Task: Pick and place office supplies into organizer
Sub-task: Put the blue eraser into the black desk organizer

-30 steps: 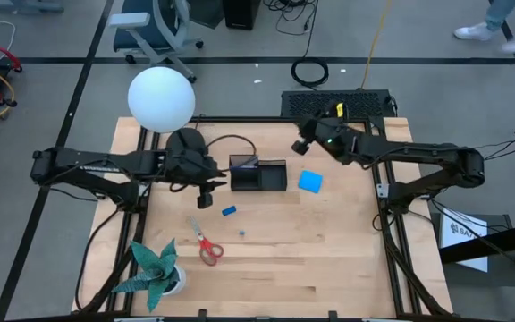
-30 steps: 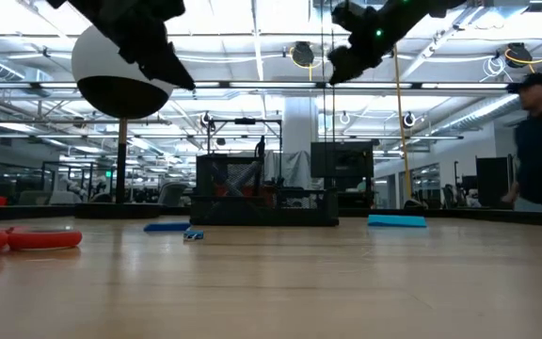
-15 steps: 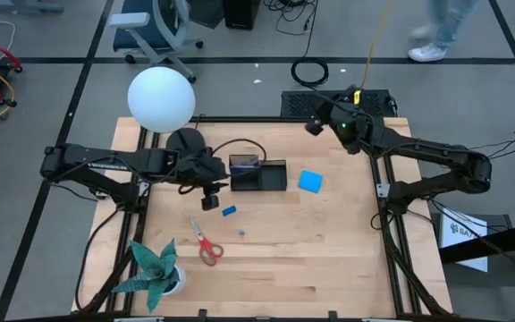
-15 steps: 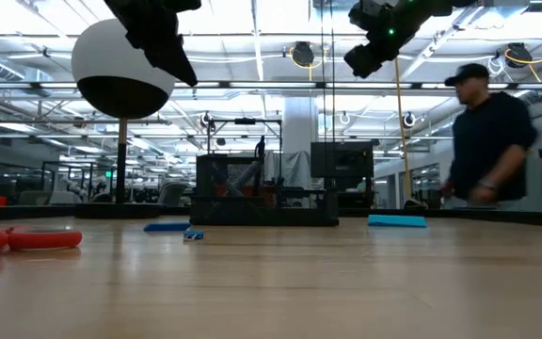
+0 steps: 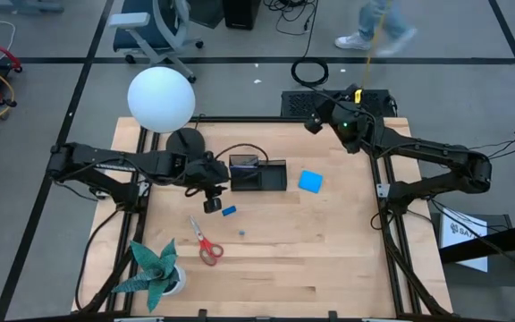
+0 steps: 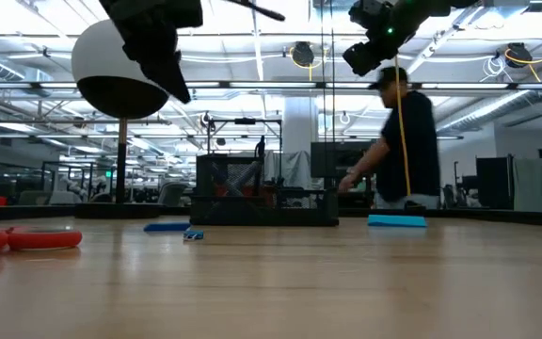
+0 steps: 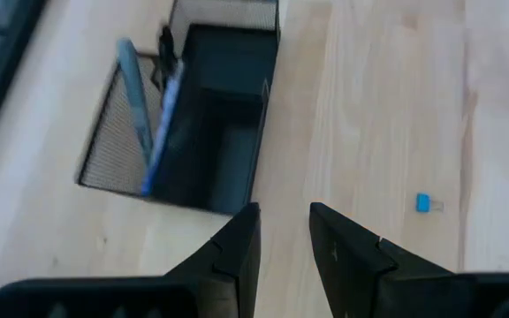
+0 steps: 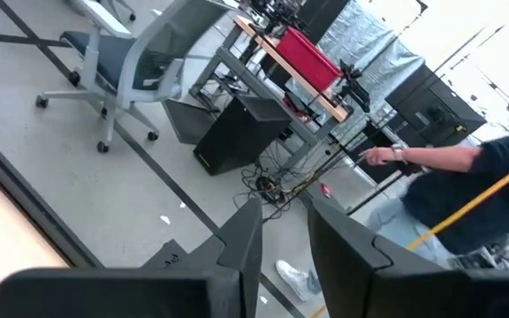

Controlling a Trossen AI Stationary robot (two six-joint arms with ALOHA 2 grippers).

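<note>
While the organizer (image 5: 258, 174) sat mid-table with its long axis left-right and pens (image 7: 151, 132) leaning inside, the left gripper (image 5: 211, 204) hovered beside it, fingers narrowly parted, empty, and no writing was legible.

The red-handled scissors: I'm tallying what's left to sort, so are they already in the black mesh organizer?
No, the red-handled scissors lie on the bare wooden table, apart from the black mesh organizer.
</note>
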